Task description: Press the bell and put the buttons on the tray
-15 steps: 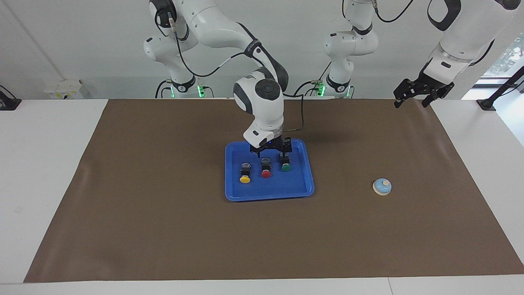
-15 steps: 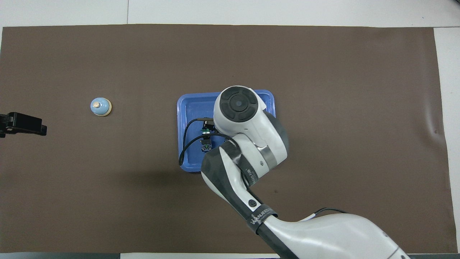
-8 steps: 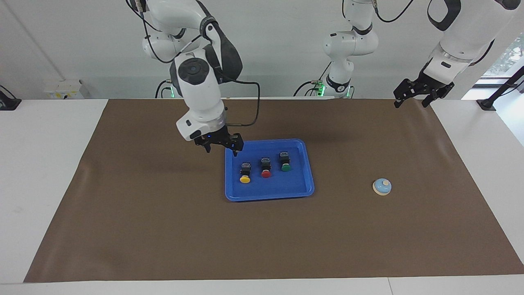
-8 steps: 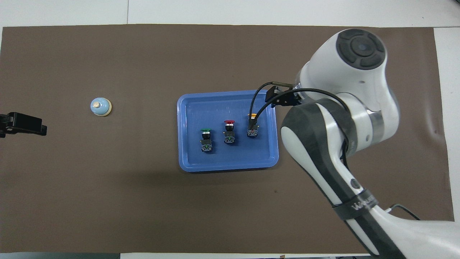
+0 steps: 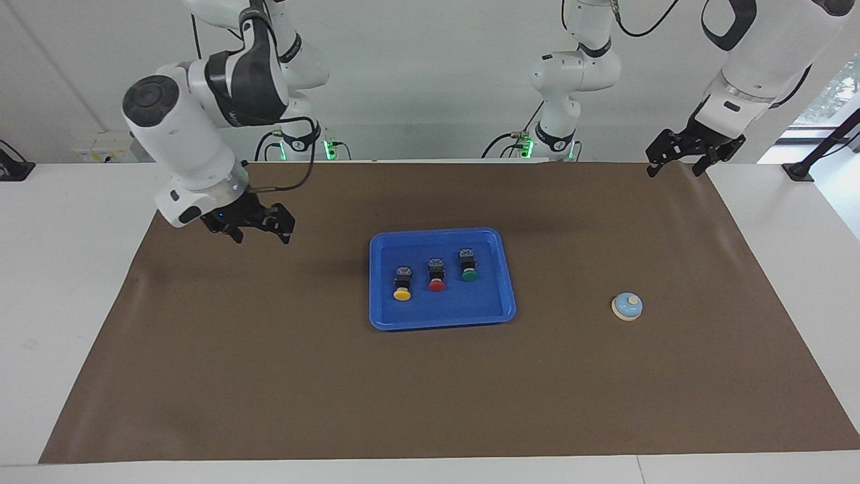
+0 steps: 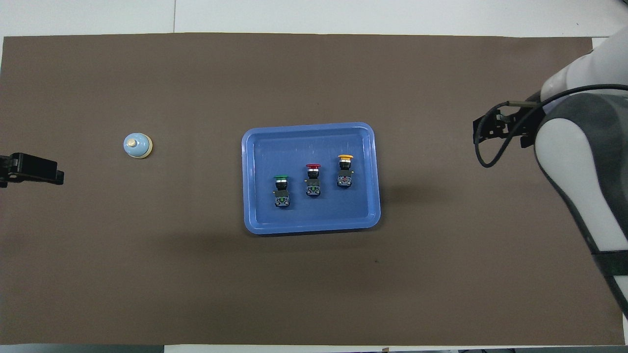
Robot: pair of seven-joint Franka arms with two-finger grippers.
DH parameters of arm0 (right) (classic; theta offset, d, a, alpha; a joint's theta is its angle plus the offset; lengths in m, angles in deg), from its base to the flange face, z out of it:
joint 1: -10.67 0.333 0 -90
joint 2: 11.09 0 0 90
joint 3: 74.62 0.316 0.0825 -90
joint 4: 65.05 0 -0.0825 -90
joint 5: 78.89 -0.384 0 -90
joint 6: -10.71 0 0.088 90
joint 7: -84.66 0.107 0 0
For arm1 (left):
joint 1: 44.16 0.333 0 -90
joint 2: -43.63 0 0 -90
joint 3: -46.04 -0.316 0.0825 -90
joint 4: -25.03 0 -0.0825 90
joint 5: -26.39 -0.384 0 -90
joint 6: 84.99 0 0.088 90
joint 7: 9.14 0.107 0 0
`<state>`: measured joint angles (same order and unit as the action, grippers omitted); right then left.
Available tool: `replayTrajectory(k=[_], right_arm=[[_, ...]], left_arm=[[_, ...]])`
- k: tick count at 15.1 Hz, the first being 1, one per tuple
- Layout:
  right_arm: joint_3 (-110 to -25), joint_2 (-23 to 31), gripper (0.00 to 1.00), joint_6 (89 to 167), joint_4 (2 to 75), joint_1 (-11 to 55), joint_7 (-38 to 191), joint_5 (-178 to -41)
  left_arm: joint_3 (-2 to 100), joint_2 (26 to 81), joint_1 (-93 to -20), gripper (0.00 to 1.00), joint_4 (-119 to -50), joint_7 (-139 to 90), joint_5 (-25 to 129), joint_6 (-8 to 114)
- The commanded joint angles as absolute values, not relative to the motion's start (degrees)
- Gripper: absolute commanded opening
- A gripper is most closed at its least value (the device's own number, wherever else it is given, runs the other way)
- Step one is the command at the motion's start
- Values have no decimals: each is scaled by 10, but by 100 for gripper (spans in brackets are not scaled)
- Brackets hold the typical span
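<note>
A brown mat (image 5: 269,376) covers the white table. On it, the blue tray (image 5: 494,306) holds the yellow button (image 5: 402,290), red button (image 5: 437,281) and green button (image 5: 469,271) in a row. The bell (image 5: 627,306) sits on the mat toward the left arm's end. The right gripper (image 5: 259,228) hangs spread and empty over the mat; the left gripper (image 5: 682,161) waits, likewise spread.

right gripper (image 5: 259,230) | left tray (image 5: 383,316), swung out toward right arm's end
</note>
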<state>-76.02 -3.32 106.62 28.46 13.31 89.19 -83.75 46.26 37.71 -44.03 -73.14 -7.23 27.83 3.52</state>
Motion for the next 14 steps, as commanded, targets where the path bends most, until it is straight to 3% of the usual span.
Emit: replayTrajectory(k=[1,8,14], right_arm=[[-752,-82,100,1025,298,103,852,-829],[-749,-167,100,926,298,66,825,-790],[-746,-164,100,961,298,58,823,-773]], left_arm=[[459,379,-442,100,-723,-69,284,27],[459,379,-442,100,-723,-69,284,27],[459,379,-442,100,-723,-69,284,27]])
